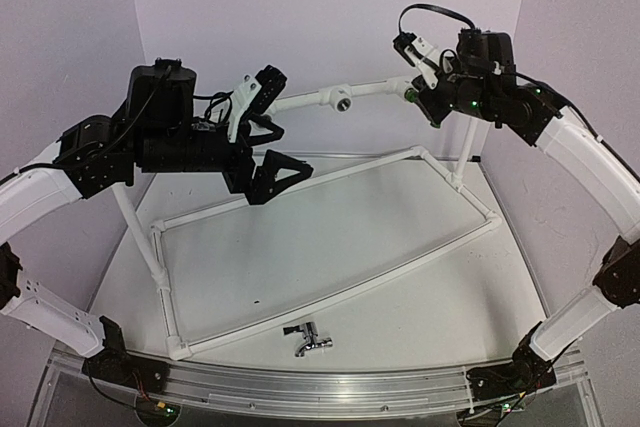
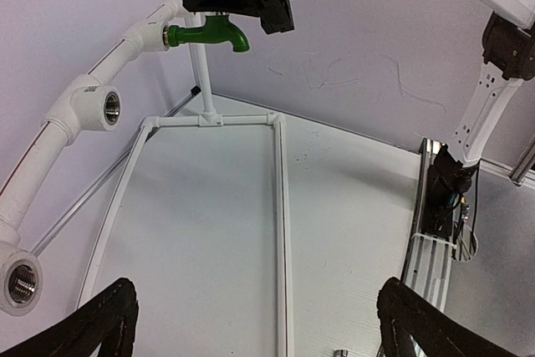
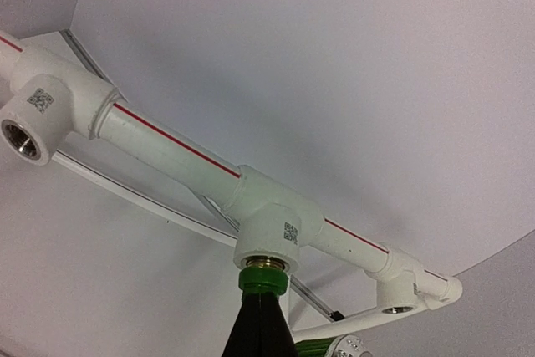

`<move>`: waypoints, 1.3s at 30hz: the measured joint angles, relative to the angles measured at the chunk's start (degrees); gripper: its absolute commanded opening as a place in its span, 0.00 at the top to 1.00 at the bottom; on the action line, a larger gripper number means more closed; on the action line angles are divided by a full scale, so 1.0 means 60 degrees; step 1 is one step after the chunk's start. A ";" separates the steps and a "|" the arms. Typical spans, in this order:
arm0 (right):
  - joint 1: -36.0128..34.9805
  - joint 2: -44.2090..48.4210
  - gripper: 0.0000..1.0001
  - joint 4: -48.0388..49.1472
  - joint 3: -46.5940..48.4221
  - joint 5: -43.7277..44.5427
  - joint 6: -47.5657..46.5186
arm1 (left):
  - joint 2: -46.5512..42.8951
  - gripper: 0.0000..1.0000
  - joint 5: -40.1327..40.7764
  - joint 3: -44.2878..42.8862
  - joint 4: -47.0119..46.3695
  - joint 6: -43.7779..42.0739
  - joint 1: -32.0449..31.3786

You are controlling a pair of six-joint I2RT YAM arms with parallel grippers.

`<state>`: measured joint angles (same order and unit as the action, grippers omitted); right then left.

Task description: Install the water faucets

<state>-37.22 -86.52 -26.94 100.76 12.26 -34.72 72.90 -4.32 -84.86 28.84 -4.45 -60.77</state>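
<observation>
Okay, the green faucet (image 2: 209,35) is in the upper centre of the left wrist view. Its threaded end is in the mouth of a white socket (image 2: 150,37) on the raised top rail (image 1: 300,100), and its bent spout points away from the socket. In the right wrist view a sliver of brass thread shows between the green collar and the socket. The right jaws are clamped on the green faucet, and a dark finger (image 3: 259,332) covers most of its body.

The chrome faucet (image 1: 308,338) lies on the table (image 1: 330,237) at lower centre of the top view. It is just outside the near pipe of the pipe frame (image 1: 459,185) and well apart from both arms.

The left jaws are spread wide and hold nothing. They hang left of centre, over the frame's far pipe and beside the rail. A middle socket (image 1: 343,102) faces out unfilled, and a lower socket (image 2: 21,282) near the left jaws is also unfilled.

The table inside the frame's rectangle is bare white. Pale lilac walls (image 1: 330,7) stand just behind the rail and close in on both sides. An aluminium rail (image 1: 320,387) runs along the bottom edge, with the arm bases at its ends.
</observation>
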 measured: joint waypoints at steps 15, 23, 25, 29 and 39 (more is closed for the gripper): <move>0.1196 0.0047 1.00 0.0253 -0.0401 -0.0240 -0.0004 | 0.0000 0.01 0.0000 0.0000 0.0000 0.0000 0.0000; 0.1813 0.0382 1.00 0.0351 -0.1054 -0.1144 -0.0004 | 0.0004 0.00 -0.0001 0.0000 0.0000 0.0000 0.0000; 0.1898 0.0477 1.00 0.0344 -0.1212 -0.1372 -0.0005 | 0.0004 0.01 0.0000 0.0000 0.0000 0.0000 0.0000; 0.1974 0.0571 0.74 0.0340 -0.1384 -0.1646 0.0018 | 0.0004 0.01 0.0000 0.0000 0.0000 0.0000 0.0000; 0.2562 0.1100 0.20 0.0327 -0.1409 -0.2253 0.0553 | 0.0003 0.00 0.0000 0.0017 -0.0012 0.0000 0.0000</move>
<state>-21.85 -79.92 -24.98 92.30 -1.26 -31.40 72.92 -4.32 -84.75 28.77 -4.45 -60.77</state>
